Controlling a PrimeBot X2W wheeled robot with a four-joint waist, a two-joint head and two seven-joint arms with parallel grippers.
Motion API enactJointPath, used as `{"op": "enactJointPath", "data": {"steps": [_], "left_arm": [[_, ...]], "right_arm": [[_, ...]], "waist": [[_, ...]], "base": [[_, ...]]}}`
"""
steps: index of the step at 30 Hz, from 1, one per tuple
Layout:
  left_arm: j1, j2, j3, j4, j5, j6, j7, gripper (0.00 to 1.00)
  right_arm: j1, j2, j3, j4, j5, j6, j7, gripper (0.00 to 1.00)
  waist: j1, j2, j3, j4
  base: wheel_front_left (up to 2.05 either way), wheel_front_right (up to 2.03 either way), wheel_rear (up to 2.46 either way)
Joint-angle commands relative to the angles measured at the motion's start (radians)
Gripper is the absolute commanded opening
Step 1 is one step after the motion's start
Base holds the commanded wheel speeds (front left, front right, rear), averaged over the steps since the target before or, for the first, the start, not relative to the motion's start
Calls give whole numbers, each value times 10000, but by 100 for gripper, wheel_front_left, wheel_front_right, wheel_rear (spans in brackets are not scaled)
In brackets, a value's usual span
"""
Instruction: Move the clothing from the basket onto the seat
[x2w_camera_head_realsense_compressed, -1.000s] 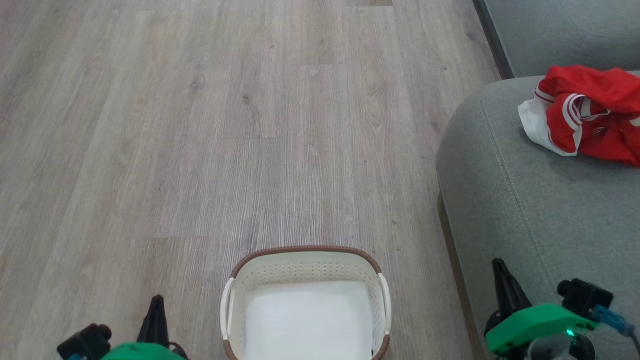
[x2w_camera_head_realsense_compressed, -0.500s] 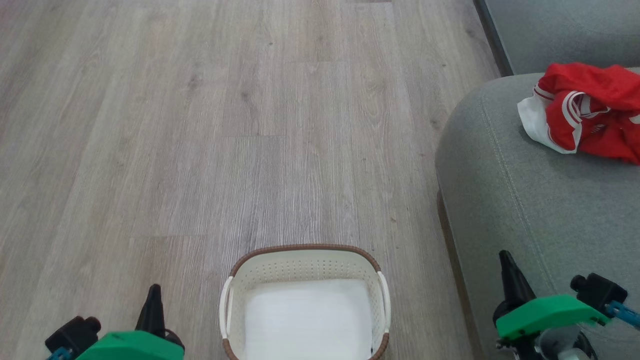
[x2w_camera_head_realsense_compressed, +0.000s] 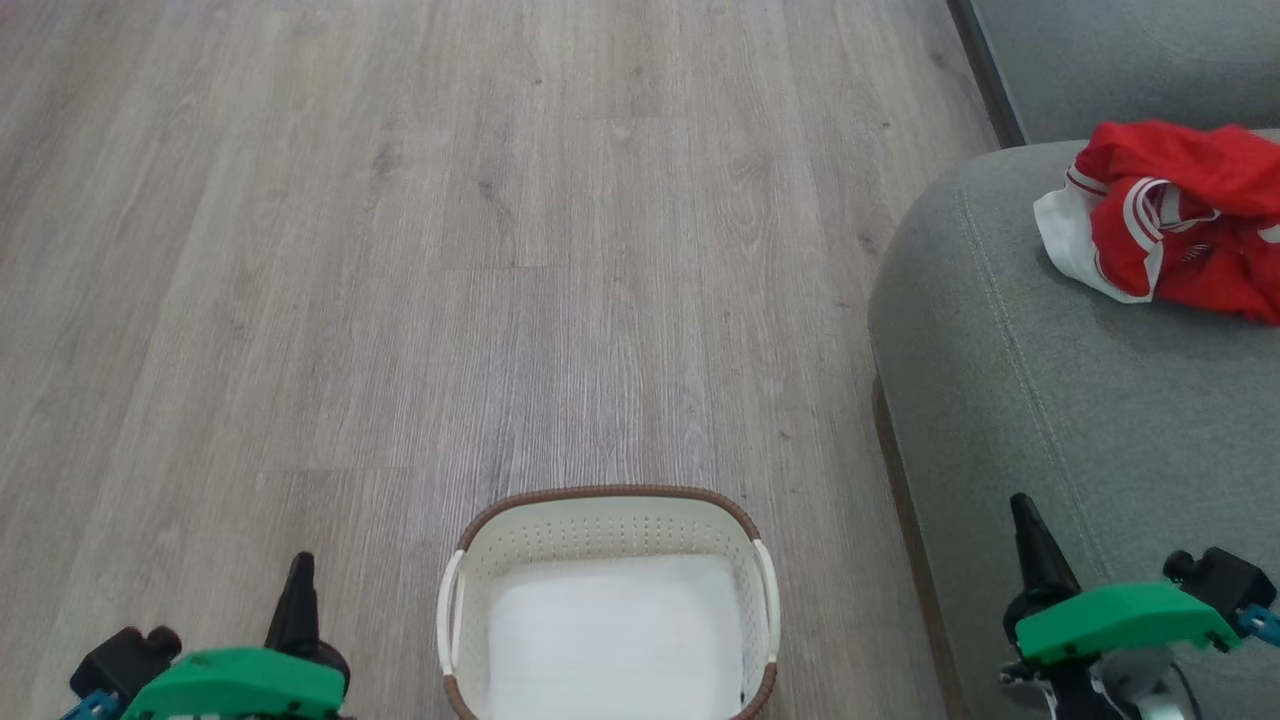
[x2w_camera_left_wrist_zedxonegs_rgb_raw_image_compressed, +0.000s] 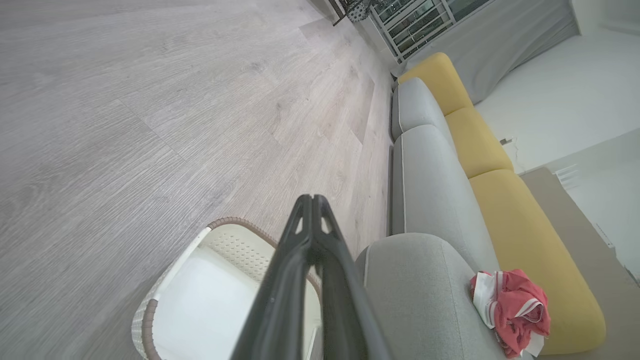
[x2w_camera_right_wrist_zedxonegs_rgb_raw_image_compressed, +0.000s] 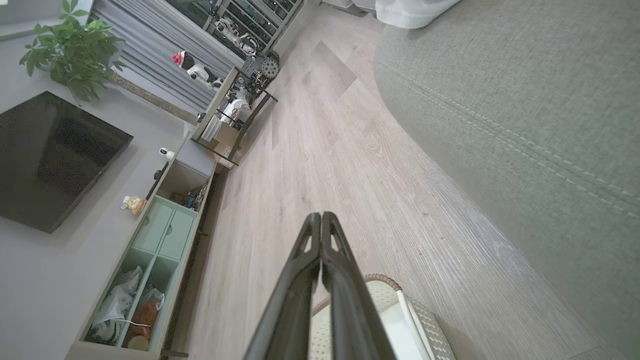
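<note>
The red clothing (x2w_camera_head_realsense_compressed: 1175, 220) with white stripes lies bunched on the grey-green seat (x2w_camera_head_realsense_compressed: 1060, 400) at the right, also seen as clothing (x2w_camera_left_wrist_zedxonegs_rgb_raw_image_compressed: 512, 310) on the seat (x2w_camera_left_wrist_zedxonegs_rgb_raw_image_compressed: 425, 295). The white basket (x2w_camera_head_realsense_compressed: 608, 520) with a brown rim stands on the floor at bottom centre, holding just its white liner; the basket (x2w_camera_left_wrist_zedxonegs_rgb_raw_image_compressed: 225, 245) and basket (x2w_camera_right_wrist_zedxonegs_rgb_raw_image_compressed: 400, 300) show in both wrist views too. My left gripper (x2w_camera_head_realsense_compressed: 299, 566) is shut and empty left of the basket. My right gripper (x2w_camera_head_realsense_compressed: 1021, 505) is shut and empty over the seat's front edge. Left fingertips (x2w_camera_left_wrist_zedxonegs_rgb_raw_image_compressed: 311, 198) and right fingertips (x2w_camera_right_wrist_zedxonegs_rgb_raw_image_compressed: 320, 216) are pressed together.
Pale wood floor (x2w_camera_head_realsense_compressed: 450, 250) stretches ahead and to the left. A long sofa with yellow back cushions (x2w_camera_left_wrist_zedxonegs_rgb_raw_image_compressed: 480, 145) runs beyond the seat. A TV (x2w_camera_right_wrist_zedxonegs_rgb_raw_image_compressed: 50, 155), a low green cabinet (x2w_camera_right_wrist_zedxonegs_rgb_raw_image_compressed: 150, 260) and a plant (x2w_camera_right_wrist_zedxonegs_rgb_raw_image_compressed: 75, 55) line the opposite wall.
Both grippers have drifted outward and up in the head view, the left leftward, the right rightward. The scene has shifted up slightly, so the camera moved a little. Both stay shut.
</note>
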Motion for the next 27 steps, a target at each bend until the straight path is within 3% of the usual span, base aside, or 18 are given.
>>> {"op": "enactJointPath", "data": {"steps": [1, 27], "left_arm": [[-581, 19, 284, -325, -284, -90, 83, 0], [-1151, -23, 766, -328, -3091, -558, 830, 0]], "right_arm": [[-616, -2, 29, -402, 308, 0, 84, 0], [-835, 5, -363, -661, 3240, -1, 840, 0]], "waist": [[0, 0, 6, -3], [0, 0, 123, -66]], "base": [[0, 0, 0], [0, 0, 0]]}}
